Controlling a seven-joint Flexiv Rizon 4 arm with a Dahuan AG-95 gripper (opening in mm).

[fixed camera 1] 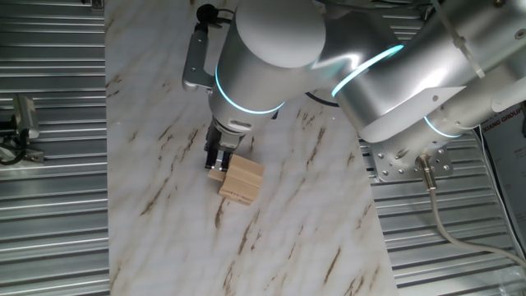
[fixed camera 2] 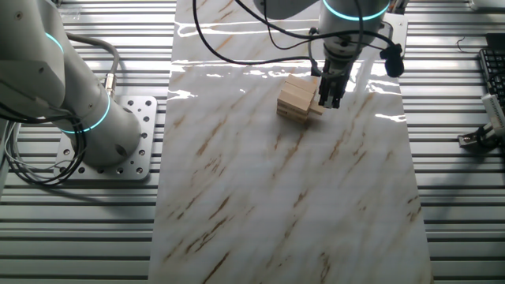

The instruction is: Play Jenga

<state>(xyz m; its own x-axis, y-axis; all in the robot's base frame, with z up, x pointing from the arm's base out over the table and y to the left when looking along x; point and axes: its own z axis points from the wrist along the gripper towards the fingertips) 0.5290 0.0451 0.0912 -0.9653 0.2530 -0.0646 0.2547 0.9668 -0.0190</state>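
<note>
The end effector (fixed camera 1: pixel 217 162) sits just above centre in one fixed view, its two dark fingers (fixed camera 2: pixel 328 93) pointing down at the side of the Jenga stack (fixed camera 1: pixel 242 181). The fingertips stand narrowly apart above and beside the end of a block (fixed camera 1: pixel 216 174) that juts from the stack's lower layer; whether they actually press on it cannot be told. The stack is a small squat pile of plain pale-tan wooden blocks, rectangular, laid in crosswise layers, resting on the worktop (fixed camera 1: pixel 164 222) near the upper middle of the other fixed view.

The worktop is a glossy white sheet with brown marble-like veins, catching bright reflections. Above the end effector rises the arm (fixed camera 1: pixel 271 49), smooth silver-grey cylinders joined by glowing cyan rings. Faint lettering at the right edge of the one fixed view is too small to read. Ribbed metal flooring (fixed camera 1: pixel 49 205) surrounds the worktop, and a perforated mounting plate (fixed camera 2: pixel 142 118) lies at the left of the other fixed view.
</note>
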